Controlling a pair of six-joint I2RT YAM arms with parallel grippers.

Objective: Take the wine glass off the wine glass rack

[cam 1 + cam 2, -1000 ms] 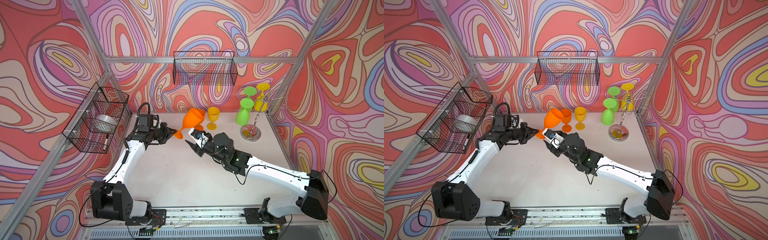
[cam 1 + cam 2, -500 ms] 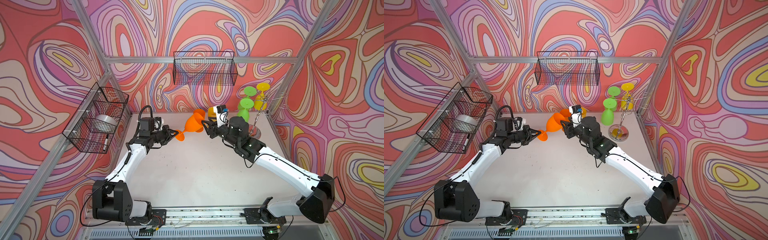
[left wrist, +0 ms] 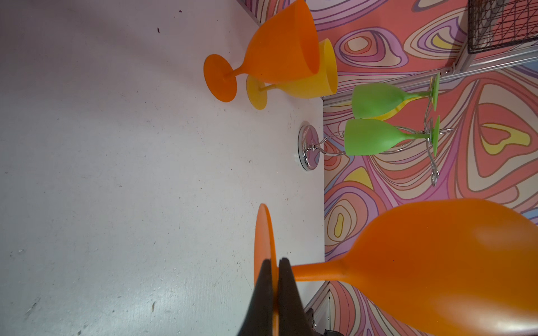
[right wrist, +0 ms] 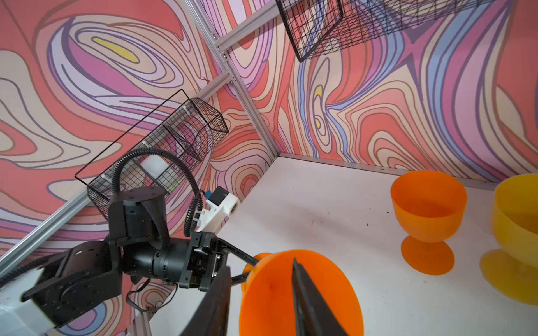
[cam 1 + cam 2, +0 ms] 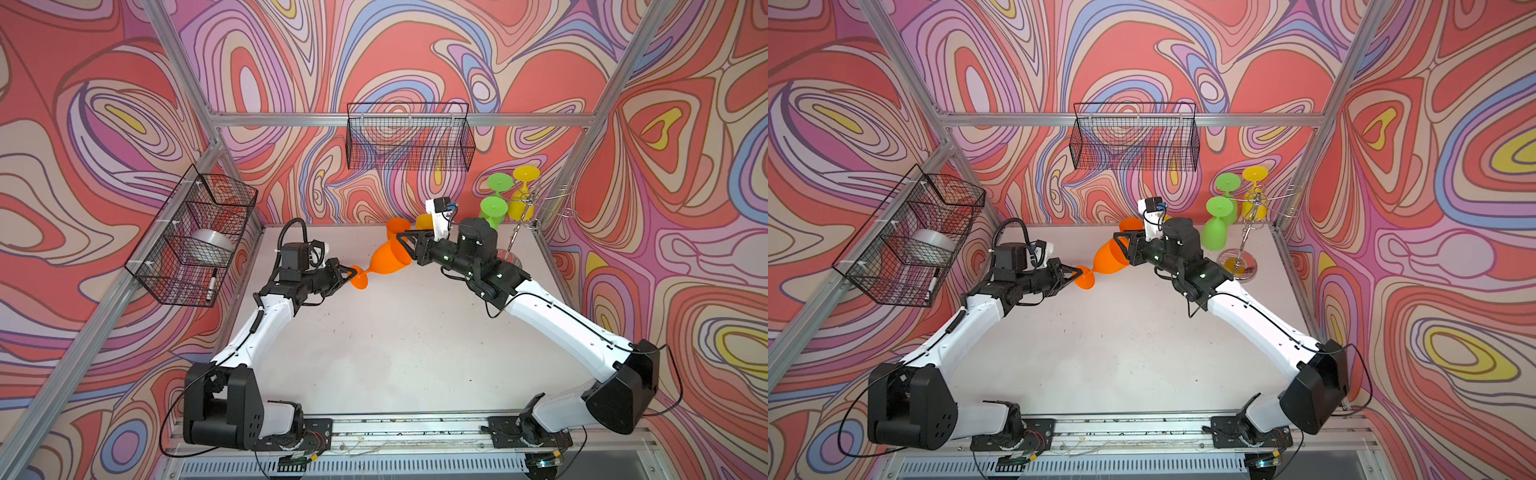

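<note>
I have the orange wine glass (image 5: 388, 262) strung between my two arms, off the wine glass rack (image 5: 519, 230). Its long axis slants, bowl end higher than the foot, running from one pincer to the other. The foot points at the left pincer (image 5: 352, 272) and the open mouth of the bowl faces the right pincer (image 5: 405, 248).

The left pincer is clamped tight on the foot disc. In the left wrist view its two dark fingers (image 3: 263, 291) pinch the thin disc edge-on, with the stem and bowl (image 3: 436, 261) stretching straight away from them.

The right pincer (image 4: 260, 264) sits astride the bowl's rim with its jaws narrowly parted. In the right wrist view one finger is inside the bowl and the other outside the wall. I see a sliver of gap at the outer finger, so it has no grip there.

The rack stands on the worktop (image 5: 395, 340) behind the right pincer's wrist, well apart from the held glass. Two green glasses (image 5: 492, 208) and a yellow one (image 5: 523, 195) hang from it upside down. Just beyond the right pincer's tips, an orange glass (image 4: 428, 209) and a yellow glass (image 4: 518, 232) stand upright on the worktop.
</note>
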